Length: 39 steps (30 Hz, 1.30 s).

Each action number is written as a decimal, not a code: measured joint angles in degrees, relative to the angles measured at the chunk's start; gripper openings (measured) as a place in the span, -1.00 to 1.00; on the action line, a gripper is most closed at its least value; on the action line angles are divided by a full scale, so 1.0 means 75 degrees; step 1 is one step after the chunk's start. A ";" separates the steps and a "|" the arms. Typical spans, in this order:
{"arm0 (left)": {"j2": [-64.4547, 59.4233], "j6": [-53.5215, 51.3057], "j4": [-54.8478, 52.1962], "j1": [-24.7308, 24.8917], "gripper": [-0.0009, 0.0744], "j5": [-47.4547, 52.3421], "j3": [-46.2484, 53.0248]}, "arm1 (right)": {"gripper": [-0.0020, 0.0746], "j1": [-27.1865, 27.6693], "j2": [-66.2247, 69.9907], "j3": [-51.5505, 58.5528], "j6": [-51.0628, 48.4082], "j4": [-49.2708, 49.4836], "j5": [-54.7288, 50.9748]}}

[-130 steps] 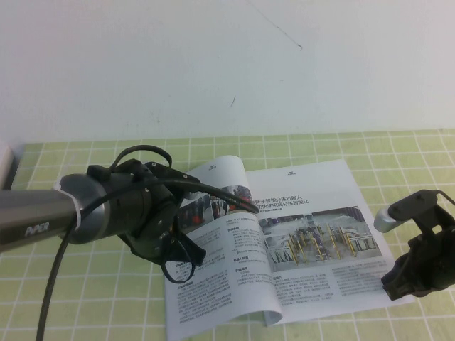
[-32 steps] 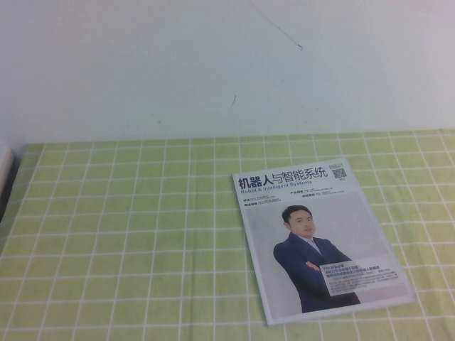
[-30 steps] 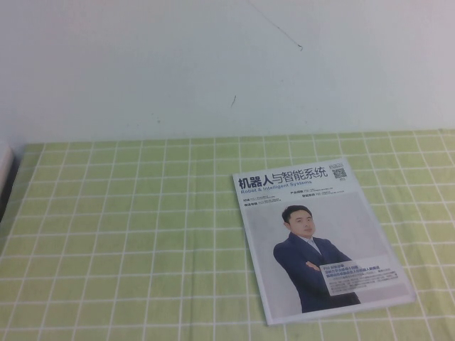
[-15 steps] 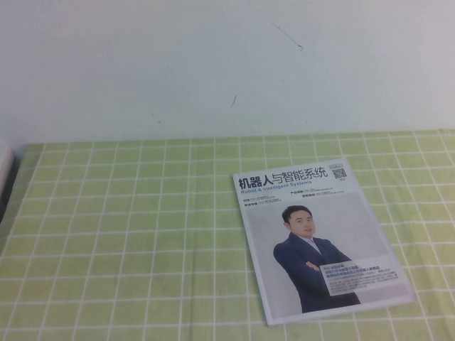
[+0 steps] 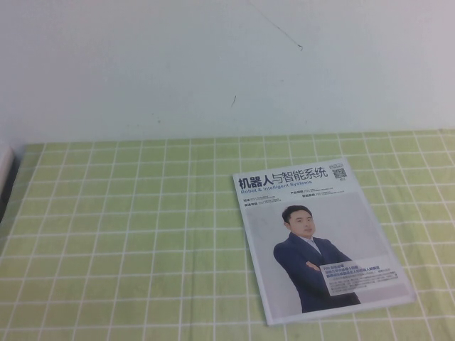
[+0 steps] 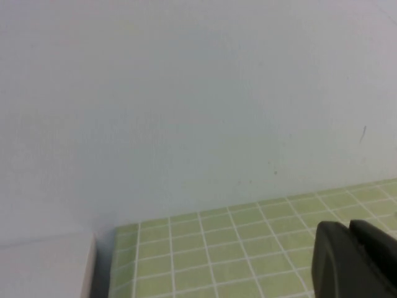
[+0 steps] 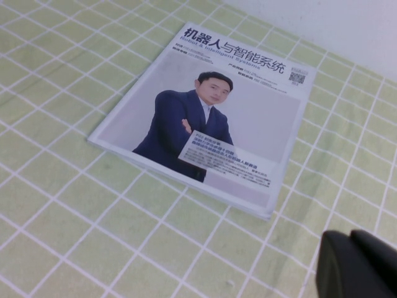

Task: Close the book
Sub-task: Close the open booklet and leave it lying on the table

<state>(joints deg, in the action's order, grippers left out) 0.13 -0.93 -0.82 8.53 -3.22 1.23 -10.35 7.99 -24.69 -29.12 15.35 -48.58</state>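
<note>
Green-checked bench (image 5: 106, 234) holds the closed book (image 5: 320, 241), likely light and floppy, best pinched at an edge. Left claw (image 6: 355, 257) sits by the wall (image 6: 186, 93), right claw (image 7: 358, 264) hovers beside the book; whether either is apart, I cannot tell.

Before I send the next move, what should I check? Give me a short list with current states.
1. White-covered magazine showing a man in a dark suit is closed, cover up: ok.
2. Magazine flat on the green checked tablecloth, no corner lifted: ok.
3. Left gripper clear of the magazine, aimed at the white wall: ok.
4. Right gripper above the cloth, apart from the magazine: ok.
</note>
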 joint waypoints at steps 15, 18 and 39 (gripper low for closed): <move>0.0090 -0.0148 0.0937 -0.0314 -0.98 0.2812 0.0000 | -0.96 0.0000 0.0000 0.0000 0.0000 0.0000 0.0013; 0.0090 -0.0148 0.0954 -0.0345 -0.98 0.2830 -0.0013 | -0.96 0.0000 0.0000 0.0000 0.0000 0.0000 0.0013; 0.0090 -0.0178 0.0940 -0.0389 -0.98 0.2854 -0.0027 | -0.96 0.0000 0.0000 0.0000 0.0012 0.0000 0.0013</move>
<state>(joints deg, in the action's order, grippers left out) 0.81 -2.27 6.24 5.62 18.18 1.03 -10.35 7.99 -24.69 -29.04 15.35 -48.48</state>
